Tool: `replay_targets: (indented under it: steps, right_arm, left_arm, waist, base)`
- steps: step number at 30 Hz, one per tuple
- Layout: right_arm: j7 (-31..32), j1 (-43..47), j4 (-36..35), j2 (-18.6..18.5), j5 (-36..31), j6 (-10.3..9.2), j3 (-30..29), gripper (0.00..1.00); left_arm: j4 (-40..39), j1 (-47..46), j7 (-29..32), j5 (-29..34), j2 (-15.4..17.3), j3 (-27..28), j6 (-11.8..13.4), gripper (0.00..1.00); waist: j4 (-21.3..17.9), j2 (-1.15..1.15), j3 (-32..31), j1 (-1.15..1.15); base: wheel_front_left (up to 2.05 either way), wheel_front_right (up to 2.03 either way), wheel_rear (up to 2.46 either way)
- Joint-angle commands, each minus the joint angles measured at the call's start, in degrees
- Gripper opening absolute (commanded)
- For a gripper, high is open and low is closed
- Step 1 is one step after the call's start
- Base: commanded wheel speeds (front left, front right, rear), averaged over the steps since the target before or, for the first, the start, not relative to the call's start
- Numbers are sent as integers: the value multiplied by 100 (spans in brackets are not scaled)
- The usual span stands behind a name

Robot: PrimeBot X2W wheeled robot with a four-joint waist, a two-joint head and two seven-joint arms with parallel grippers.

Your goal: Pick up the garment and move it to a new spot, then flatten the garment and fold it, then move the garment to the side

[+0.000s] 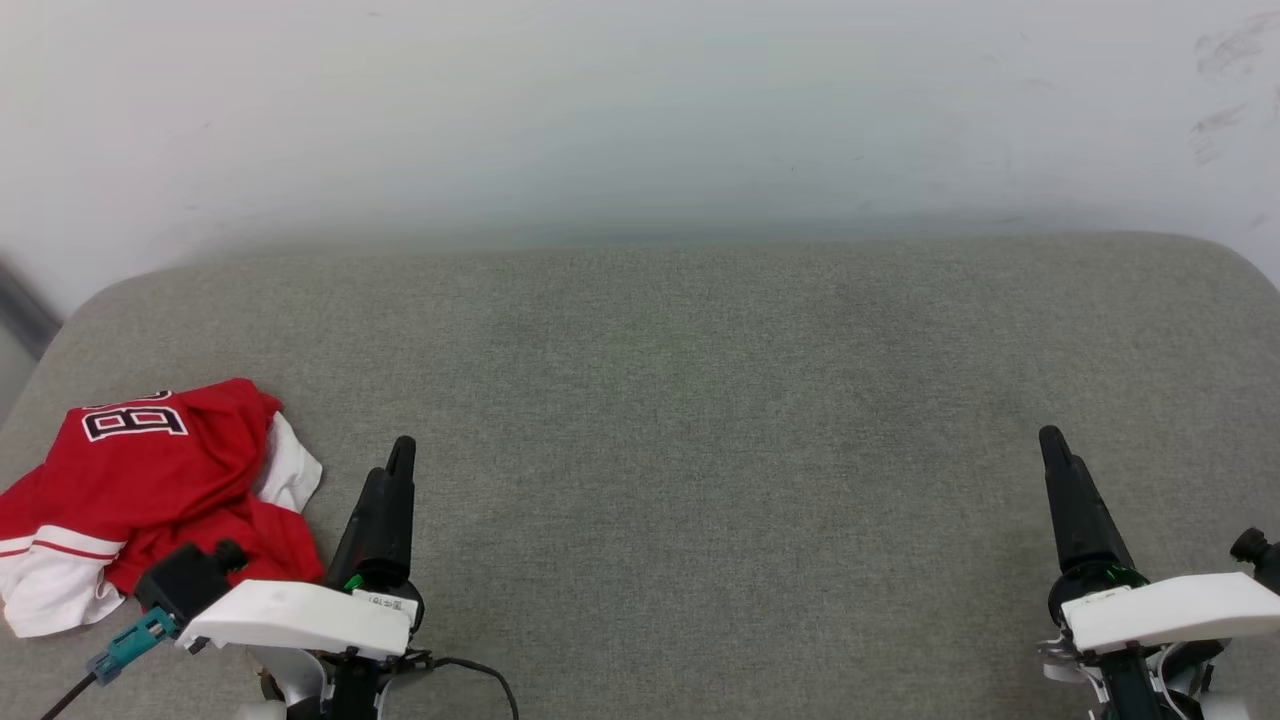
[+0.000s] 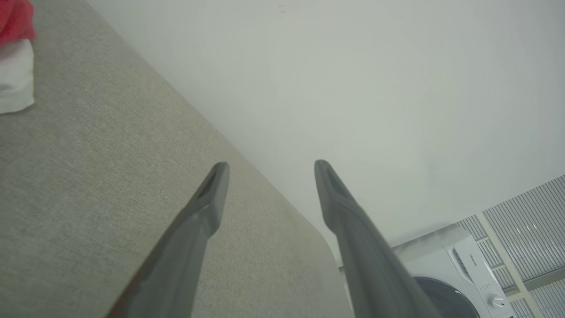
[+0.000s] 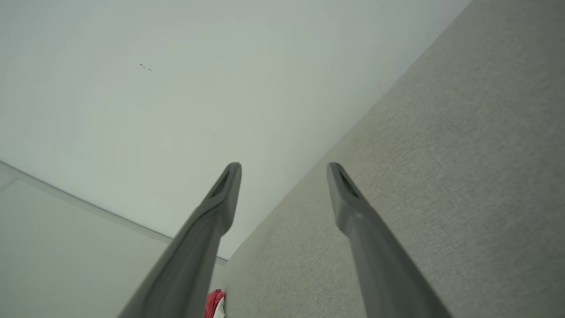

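Plainly, in the head view the garment (image 1: 150, 490) is lying crumpled at the near-left corner of the grey cushion (image 1: 700, 400), just left of the left gripper (image 1: 400, 452) and well apart from the right gripper (image 1: 1050, 440). In the left wrist view its fingers are standing parted and empty, red cloth sitting off up-left. In the right wrist view the fingers are likewise gaping.

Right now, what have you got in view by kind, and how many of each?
Garment: 1
Grippers: 2, left and right, both open
Grey surface: 1
Washing machine: 1
Total: 5
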Motion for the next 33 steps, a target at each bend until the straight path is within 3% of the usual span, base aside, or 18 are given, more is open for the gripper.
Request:
replay_targets:
  steps: [1,18,33]
  right_arm:
    - [-24,-55,-161,-75,-381,10,44,100]
    - [24,-8,-470,-259,-2343,11,136,100]
    - [-11,57,-653,-196,-3511,12,140,100]
  left_arm:
    - [-125,-113,-78,349,59,-31,-1,100]
    - [-230,-52,-407,2470,303,-255,209,100]
    - [-196,1,-654,3461,558,-547,488,100]
  waist:
    - [-1,0,-1,0]
    - [42,0,-25,0]
    - [56,0,-40,0]
  base:
    - [0,0,0]
    - [0,0,0]
    - [0,0,0]
